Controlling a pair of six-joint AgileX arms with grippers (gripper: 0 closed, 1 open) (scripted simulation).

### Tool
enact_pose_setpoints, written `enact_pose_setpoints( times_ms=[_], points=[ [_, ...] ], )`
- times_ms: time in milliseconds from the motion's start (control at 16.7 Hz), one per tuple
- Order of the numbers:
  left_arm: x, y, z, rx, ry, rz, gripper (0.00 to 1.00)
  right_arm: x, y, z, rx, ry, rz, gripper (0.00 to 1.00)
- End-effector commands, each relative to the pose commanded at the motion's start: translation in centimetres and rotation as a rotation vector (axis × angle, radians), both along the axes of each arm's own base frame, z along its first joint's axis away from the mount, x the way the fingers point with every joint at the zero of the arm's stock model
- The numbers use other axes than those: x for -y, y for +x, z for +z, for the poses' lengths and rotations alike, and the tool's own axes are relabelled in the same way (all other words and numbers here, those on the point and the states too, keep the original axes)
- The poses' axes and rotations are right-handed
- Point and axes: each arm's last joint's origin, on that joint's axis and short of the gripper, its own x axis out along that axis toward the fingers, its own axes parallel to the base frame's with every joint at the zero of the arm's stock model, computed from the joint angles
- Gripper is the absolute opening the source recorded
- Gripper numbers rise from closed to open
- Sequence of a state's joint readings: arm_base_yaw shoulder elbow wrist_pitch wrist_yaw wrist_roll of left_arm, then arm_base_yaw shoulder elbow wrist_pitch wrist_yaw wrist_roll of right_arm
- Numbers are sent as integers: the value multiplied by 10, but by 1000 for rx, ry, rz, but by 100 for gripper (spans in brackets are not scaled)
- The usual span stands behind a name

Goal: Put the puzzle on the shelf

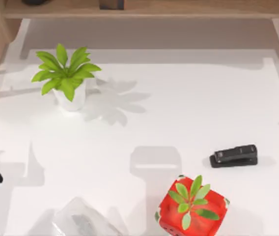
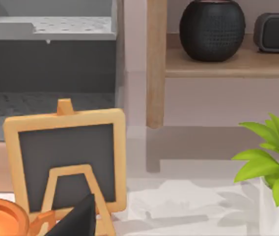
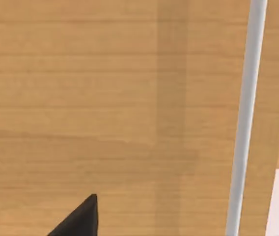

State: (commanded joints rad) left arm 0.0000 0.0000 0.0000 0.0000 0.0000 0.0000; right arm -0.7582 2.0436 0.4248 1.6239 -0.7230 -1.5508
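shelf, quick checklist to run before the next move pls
1. Shelf has a bare stretch of board at the top view's right: ok.
2. Right gripper faces tan wood close up: ok.
3. Where the puzzle is, held or set down: cannot tell.
4. Left gripper parked by the chalkboard easel at the table's left: ok.
5. Stapler, red box and potted plant stand on the table, apart from the shelf: ok.

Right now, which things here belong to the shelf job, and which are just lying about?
Part of the job: shelf.

Just lying about: potted plant, stapler, red box with green leaves, chalkboard easel, round black speaker.
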Motion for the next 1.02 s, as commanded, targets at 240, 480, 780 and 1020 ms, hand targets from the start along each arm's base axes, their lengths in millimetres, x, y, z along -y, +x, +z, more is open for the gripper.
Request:
enact_pose_setpoints(
  times_ms=[240, 480, 780, 1020],
  points=[
    [0, 0, 0, 0, 0, 0, 100, 0, 1, -1, -2, 2, 3, 100],
    [0, 0, 0, 0, 0, 0, 100, 31, 5, 2, -10, 25, -120, 100],
    [0, 0, 0, 0, 0, 0, 100, 113, 23, 18, -53, 145, -391, 100],
    [0, 0, 0, 0, 0, 0, 100, 171, 55, 50, -120, 313, -557, 100]
  ],
)
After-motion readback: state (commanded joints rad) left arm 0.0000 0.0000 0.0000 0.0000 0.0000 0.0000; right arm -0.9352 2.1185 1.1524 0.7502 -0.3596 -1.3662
